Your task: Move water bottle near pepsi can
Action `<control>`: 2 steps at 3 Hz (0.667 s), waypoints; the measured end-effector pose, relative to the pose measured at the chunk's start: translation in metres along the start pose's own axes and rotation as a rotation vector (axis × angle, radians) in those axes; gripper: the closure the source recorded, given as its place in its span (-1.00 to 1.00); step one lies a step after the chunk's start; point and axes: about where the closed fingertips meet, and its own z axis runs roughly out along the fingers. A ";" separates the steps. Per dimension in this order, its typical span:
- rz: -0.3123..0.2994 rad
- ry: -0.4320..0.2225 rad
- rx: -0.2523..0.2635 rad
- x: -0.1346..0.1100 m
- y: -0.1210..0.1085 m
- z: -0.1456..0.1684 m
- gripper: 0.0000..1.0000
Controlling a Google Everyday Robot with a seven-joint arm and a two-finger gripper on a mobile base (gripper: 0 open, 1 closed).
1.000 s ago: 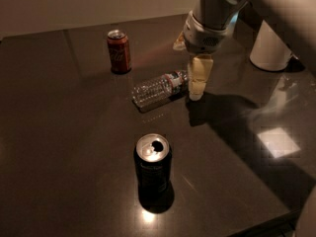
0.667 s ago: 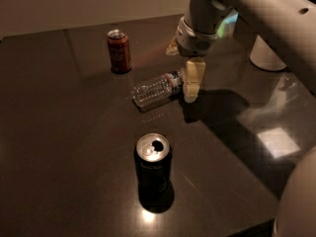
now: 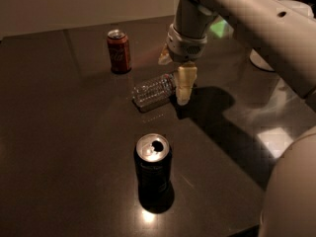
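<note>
The open claw (image 3: 174, 80) flanks the lying water bottle (image 3: 152, 91) at upper centre, not yet gripping. The pepsi can (image 3: 153, 164) stands well apart, lower centre.

Pale grey-white arm (image 3: 247, 19), a thick smooth tube with small dark round holes, runs in from the upper right of the frame. Grey cylindrical wrist (image 3: 190, 26) ends in a lighter ringed collar. The gripper (image 3: 174, 80) sits at upper centre, with two stubby cream-yellow fingers (image 3: 185, 80) set apart. Rounded white body shell (image 3: 291, 191) at lower right.
</note>
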 end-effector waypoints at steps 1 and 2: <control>-0.016 0.014 -0.016 -0.002 0.003 0.007 -0.26; -0.026 0.032 -0.019 0.000 0.010 0.008 0.20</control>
